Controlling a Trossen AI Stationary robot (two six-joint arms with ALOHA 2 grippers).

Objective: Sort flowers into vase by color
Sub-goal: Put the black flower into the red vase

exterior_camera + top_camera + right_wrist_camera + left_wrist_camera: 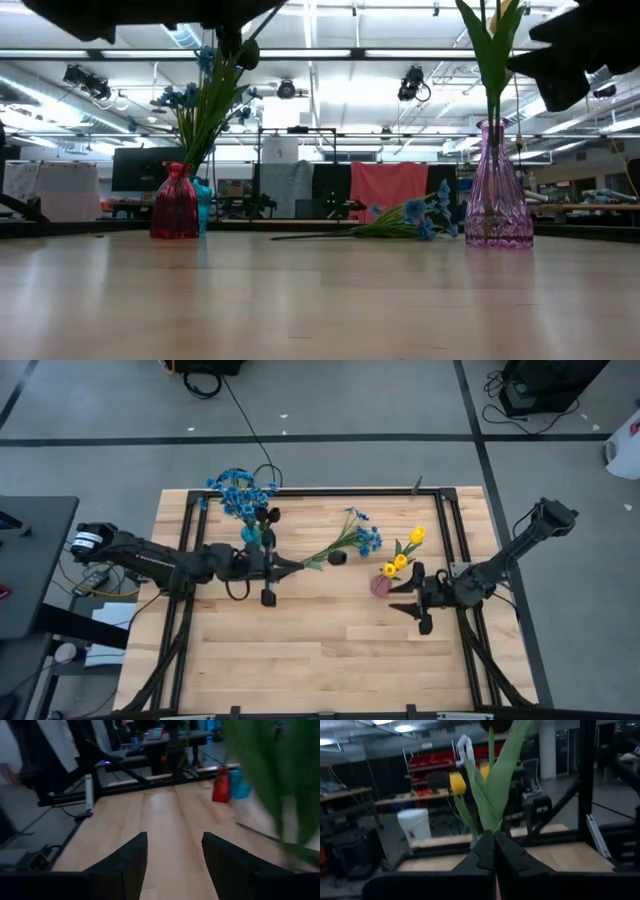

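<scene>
the left claw pinches a dark tulip whose stem runs rightward; the red vase sits just above-left of it.

Around your light wooden table you have grey floor crossed by dark tape lines, a black cable trailing at upper centre, and, low across the room, bright ceiling strip lights above a red cloth panel.
</scene>
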